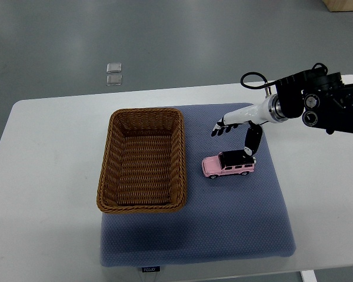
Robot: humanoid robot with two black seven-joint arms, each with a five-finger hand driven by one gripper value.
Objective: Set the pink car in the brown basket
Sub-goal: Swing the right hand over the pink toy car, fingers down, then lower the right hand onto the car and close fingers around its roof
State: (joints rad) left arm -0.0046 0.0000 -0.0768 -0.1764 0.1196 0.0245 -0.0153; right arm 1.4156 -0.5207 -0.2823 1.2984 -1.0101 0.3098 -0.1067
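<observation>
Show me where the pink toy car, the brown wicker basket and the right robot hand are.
pink toy car [228,164], top view, on its black roof.
brown wicker basket [106,158], top view, on its left woven wall.
right robot hand [235,132], top view, between the fingers and the thumb.

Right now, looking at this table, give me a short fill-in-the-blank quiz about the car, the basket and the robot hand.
1. The pink car sits on the blue mat, to the ____ of the brown basket in the picture.
2. The inside of the basket is ____.
3. The right hand comes in from the picture's ____ edge.

Missing words: right; empty; right
</observation>
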